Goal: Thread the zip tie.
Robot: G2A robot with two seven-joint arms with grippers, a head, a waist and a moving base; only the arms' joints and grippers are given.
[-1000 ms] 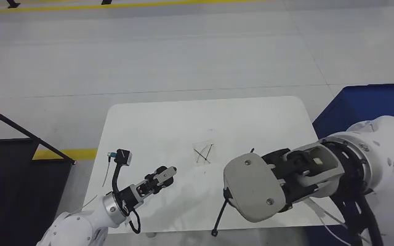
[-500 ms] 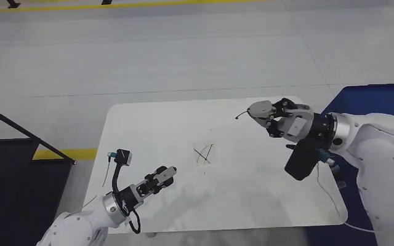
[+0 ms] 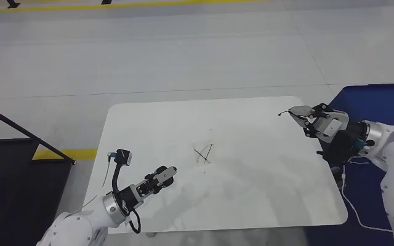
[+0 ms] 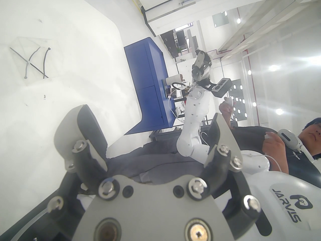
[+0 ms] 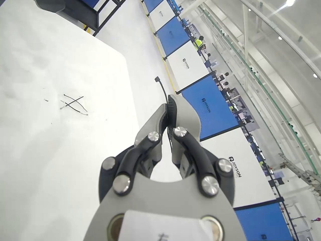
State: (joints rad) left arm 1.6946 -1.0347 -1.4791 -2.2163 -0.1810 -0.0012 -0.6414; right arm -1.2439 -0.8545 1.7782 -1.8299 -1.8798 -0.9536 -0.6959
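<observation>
Right end effector point(image 5: 168, 104): fingers pressed together on a black zip tie point(image 5: 161, 88), raised over the right edge of the desk point(image 3: 246, 123), toward its far side.
Held zip tie: pinched along the strap, so the square head juts free past the fingertips while the rest runs back between the fingers. This grip seems chosen to leave the head's slot open for threading.
Left end effector point(image 3: 168, 173): fingers apart and holding nothing, well above the near-left part of the desk. It points toward the middle, likely placed to take the tie's loose end.
Spare zip ties point(image 3: 203, 154): a few black ones lie crossed on a clear plastic piece point(image 4: 32, 51) at the middle of the desk, well apart from both arms.
Step in hand: by my reading the tie is picked up but not yet threaded — no loop is formed.
Next move: the two arms probably need to meet, tail lined up with the slot.
Risk: the thin strap may flex or twist in the pinch — the tail could then miss the slot.
</observation>
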